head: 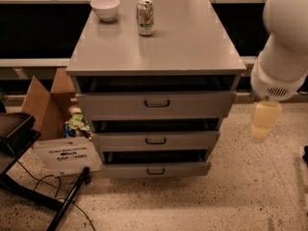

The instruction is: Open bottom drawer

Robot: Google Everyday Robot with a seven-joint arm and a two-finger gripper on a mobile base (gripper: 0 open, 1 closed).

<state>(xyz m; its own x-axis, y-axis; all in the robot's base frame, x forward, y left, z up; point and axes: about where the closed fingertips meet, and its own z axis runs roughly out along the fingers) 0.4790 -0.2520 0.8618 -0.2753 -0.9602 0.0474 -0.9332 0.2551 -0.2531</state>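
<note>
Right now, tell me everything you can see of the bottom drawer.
The bottom drawer is the lowest of three in the grey cabinet, just above the speckled floor. Its front is a slim, plain grey panel, smooth and matte, level and facing the camera. A small dark bar handle sits at its centre. A dark gap runs above the panel, and the inside is hidden. Nothing touches it: the gripper hangs well off to the cabinet's right, apart from it.
</note>
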